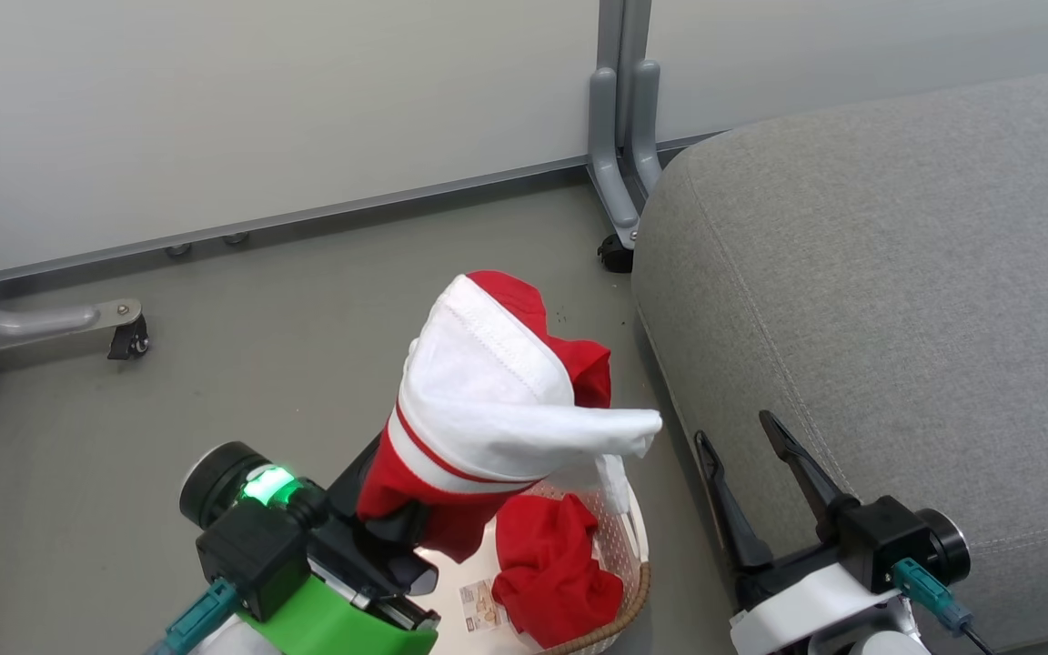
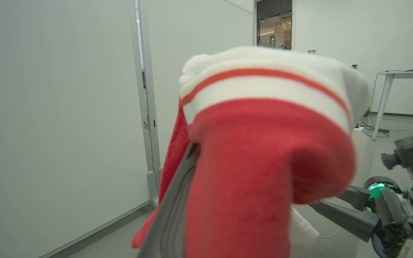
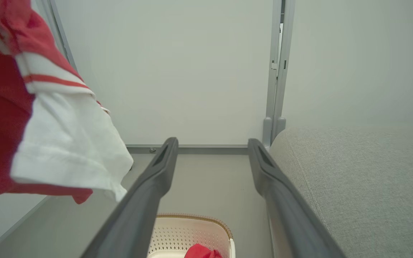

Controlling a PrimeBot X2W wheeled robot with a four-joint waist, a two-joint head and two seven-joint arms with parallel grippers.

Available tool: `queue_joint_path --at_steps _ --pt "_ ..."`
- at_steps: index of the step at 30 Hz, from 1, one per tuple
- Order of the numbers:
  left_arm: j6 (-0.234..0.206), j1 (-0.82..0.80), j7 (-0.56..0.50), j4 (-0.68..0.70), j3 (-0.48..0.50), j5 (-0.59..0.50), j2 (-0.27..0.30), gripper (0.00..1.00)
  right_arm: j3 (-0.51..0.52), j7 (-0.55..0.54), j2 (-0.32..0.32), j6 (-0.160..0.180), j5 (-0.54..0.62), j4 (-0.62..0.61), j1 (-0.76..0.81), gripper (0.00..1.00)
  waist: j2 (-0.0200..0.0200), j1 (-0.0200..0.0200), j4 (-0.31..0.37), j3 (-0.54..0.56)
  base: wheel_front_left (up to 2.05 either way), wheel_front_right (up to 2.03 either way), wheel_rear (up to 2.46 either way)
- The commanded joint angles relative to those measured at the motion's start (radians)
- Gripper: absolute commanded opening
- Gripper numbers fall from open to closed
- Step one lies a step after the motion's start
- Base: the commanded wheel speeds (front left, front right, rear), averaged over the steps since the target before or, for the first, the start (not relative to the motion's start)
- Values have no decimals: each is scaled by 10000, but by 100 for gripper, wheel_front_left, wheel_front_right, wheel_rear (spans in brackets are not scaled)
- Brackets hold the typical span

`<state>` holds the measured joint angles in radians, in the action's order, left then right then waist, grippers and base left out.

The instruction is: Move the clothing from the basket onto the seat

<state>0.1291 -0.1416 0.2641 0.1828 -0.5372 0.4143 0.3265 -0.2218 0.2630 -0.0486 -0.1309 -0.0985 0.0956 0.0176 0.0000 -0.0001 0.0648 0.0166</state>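
A grey floor (image 1: 306, 318) runs up to pale wall panels (image 1: 260, 109), and a big grey seat (image 1: 897, 273) stands at the right. The basket (image 1: 630, 600) sits on the floor just beside the seat. The lower edge of the head view cuts it off, and the left arm and the hanging cloth hide much of it. A second garment (image 1: 547, 573), red and crumpled, lies inside it next to a small label (image 1: 483, 605).

The left gripper (image 1: 392, 523) holds the raised garment (image 1: 497, 391) above the basket. The cloth covers its fingertips, so the gap itself is hidden, but the jaws are nearly closed on the fabric. The right gripper (image 1: 733, 429) hangs between the basket and the seat's edge, with its jaws spread wide and nothing held in them.
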Motion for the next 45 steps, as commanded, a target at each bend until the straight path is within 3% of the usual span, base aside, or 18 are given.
queue_joint_path --at_steps 1,22,26,31,35,45 --pt "20 -179 5 -50 15 63 -23 0 -3 29 -32 3 25 -10 -18 100 0 1 9 -2 0 0 0" --pt "22 -182 5 -281 169 188 -290 0 -90 29 -152 3 -79 -133 -240 100 0 1 55 -43 0 0 0" --pt "22 -146 5 -366 231 166 -296 0 -810 28 -666 3 -526 -570 -352 100 0 1 96 -74 0 0 0" --pt "22 -139 5 -441 195 113 -285 0 -2445 28 -1895 8 -1242 -1577 -684 100 0 1 134 -123 0 0 0" --pt "22 -191 5 -492 59 81 -234 0 -2974 28 -2505 8 -1549 -1931 -986 100 0 1 149 -147 0 0 0" --pt "22 -451 5 -383 -777 226 4 0 -4437 28 -3429 8 -1645 -898 -2312 100 0 1 -11 -196 0 0 0"
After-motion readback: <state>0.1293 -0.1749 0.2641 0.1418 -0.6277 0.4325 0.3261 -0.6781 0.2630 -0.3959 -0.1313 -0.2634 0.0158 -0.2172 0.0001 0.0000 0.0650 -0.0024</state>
